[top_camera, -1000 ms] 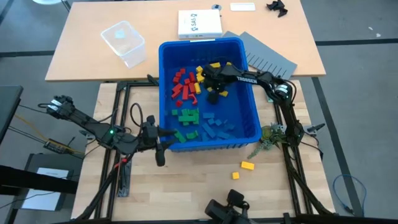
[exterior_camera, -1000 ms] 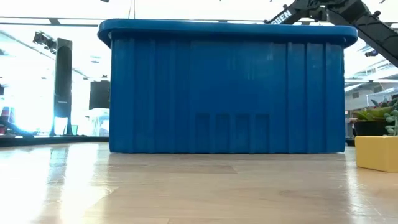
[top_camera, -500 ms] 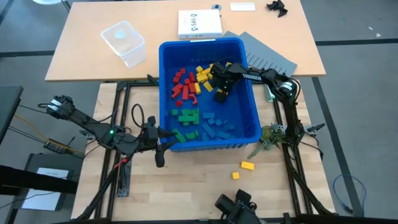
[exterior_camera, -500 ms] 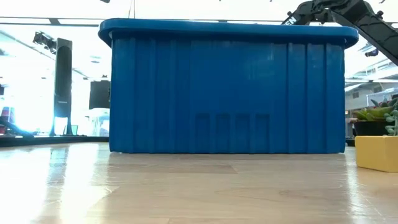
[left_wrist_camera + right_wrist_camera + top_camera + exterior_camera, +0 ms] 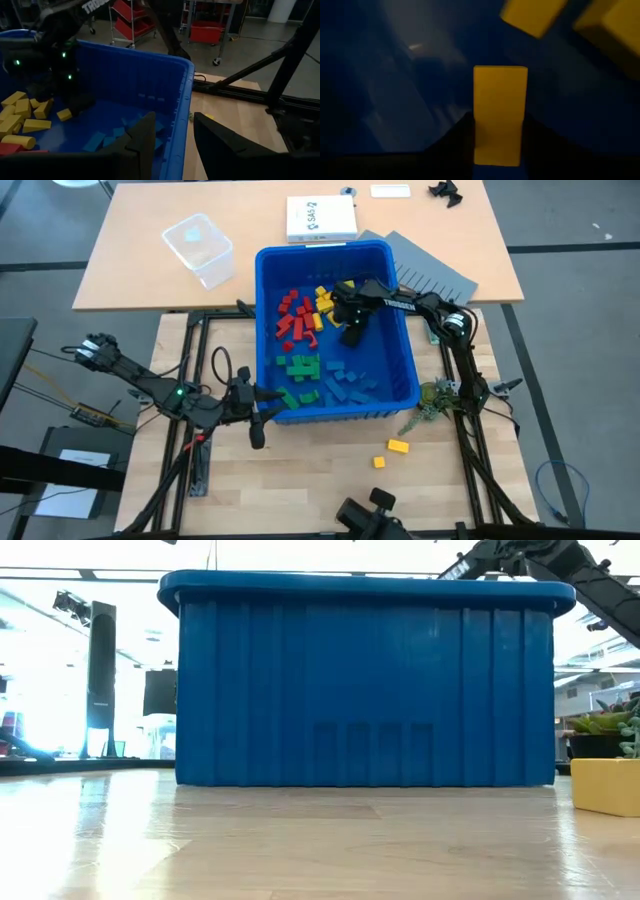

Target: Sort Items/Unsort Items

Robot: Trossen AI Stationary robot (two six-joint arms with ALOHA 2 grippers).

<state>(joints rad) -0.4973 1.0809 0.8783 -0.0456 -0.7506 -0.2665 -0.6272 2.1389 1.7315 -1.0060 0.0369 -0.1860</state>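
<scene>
The right gripper [image 5: 352,330] is down inside the blue bin [image 5: 400,395], at its far middle, with its jaws clamped on a yellow block [image 5: 500,115] that stands upright between the fingers in the right wrist view. The other blocks lie loose on the bin floor in rough colour groups: red blocks [image 5: 293,318] at the far left, yellow blocks [image 5: 325,300] beside them at the far middle, green blocks [image 5: 300,367] at the near left and blue blocks [image 5: 350,380] at the near right. Two more yellow pieces [image 5: 398,446] lie on the table near the bin's near right corner. The blocks appear to be hard, smooth, flat-faced bricks and wedges, judged light and stiff, unlikely to deform or break; the smooth faces could slip, so a hold across two flat, parallel sides near the middle is advised, as with the held block. The bin is ribbed, rigid plastic with a rolled rim. The left gripper [image 5: 172,145] waits at the bin's near left corner, fingers apart and holding nothing.
</scene>
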